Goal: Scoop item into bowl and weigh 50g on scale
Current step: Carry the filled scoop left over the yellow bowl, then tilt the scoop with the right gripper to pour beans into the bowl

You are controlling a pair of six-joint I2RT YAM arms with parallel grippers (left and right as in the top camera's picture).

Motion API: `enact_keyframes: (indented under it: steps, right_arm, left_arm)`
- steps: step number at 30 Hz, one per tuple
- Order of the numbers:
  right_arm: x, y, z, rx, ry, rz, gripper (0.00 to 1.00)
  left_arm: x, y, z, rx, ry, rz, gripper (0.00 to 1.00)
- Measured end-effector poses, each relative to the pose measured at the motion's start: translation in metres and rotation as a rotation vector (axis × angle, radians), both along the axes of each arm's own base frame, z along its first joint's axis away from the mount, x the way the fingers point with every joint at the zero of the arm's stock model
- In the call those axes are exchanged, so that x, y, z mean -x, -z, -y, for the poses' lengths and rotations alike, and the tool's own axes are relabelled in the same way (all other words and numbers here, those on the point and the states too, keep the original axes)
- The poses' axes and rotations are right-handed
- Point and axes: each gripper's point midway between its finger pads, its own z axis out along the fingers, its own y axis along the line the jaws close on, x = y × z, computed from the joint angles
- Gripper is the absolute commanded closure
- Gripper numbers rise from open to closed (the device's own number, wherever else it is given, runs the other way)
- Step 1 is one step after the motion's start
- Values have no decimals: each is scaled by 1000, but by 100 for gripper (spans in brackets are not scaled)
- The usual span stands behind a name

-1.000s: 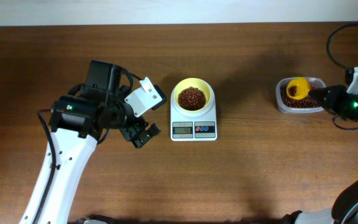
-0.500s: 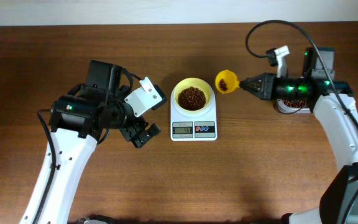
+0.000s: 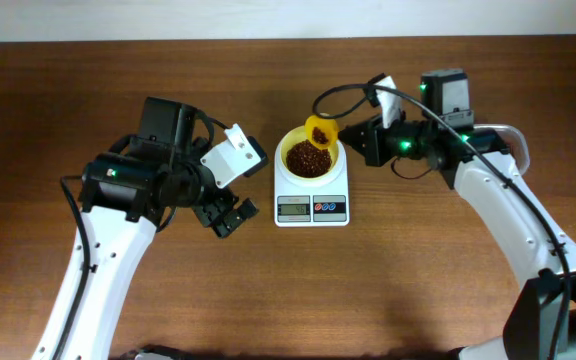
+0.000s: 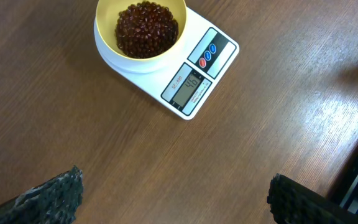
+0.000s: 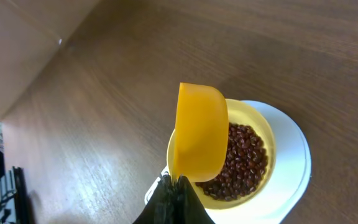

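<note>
The pale yellow bowl (image 3: 311, 150) sits on the white scale (image 3: 311, 205) and holds a heap of reddish-brown beans (image 3: 308, 158). The bowl (image 4: 140, 28), the scale (image 4: 197, 84) and the beans (image 4: 146, 28) also show in the left wrist view, where the display reads about 46. My right gripper (image 3: 360, 137) is shut on the handle of a bright yellow scoop (image 3: 321, 130), held tilted over the bowl's far right rim. In the right wrist view the scoop (image 5: 199, 132) is on its side above the beans (image 5: 241, 160). My left gripper (image 3: 230, 212) is open and empty, left of the scale.
The clear tub is partly hidden under my right arm (image 3: 488, 190). The table's far edge (image 3: 288, 40) runs along the top. My left arm (image 3: 118, 200) stretches over the table's left half.
My right arm has carried the scoop leftward from the tub at the right to over the bowl and tipped it. The left arm has not moved.
</note>
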Motion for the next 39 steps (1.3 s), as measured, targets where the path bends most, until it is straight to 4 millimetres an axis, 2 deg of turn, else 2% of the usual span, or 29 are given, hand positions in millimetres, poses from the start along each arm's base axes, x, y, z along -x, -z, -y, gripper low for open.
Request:
enact_keyframes:
  steps: [2, 5, 8, 18, 24, 39]
  right_arm:
    - [0, 8, -6, 73, 8, 27, 96]
    - [1, 6, -9, 95, 4, 52, 96]
    - [-1, 7, 0, 147, 43, 66, 96]
    - [-7, 10, 12, 231, 96, 92, 96]
    - [-3, 10, -3, 301, 70, 141, 96]
    - [1, 3, -10, 295, 52, 165, 96]
  left_arm:
    - [0, 0, 0, 0, 0, 0, 1]
    - [0, 0, 0, -1, 0, 0, 1]
    - [0, 0, 0, 0, 0, 0, 1]
    - [0, 0, 0, 0, 0, 0, 1]
    - [0, 0, 0, 0, 0, 0, 1]
    - [0, 0, 0, 0, 0, 0, 1]
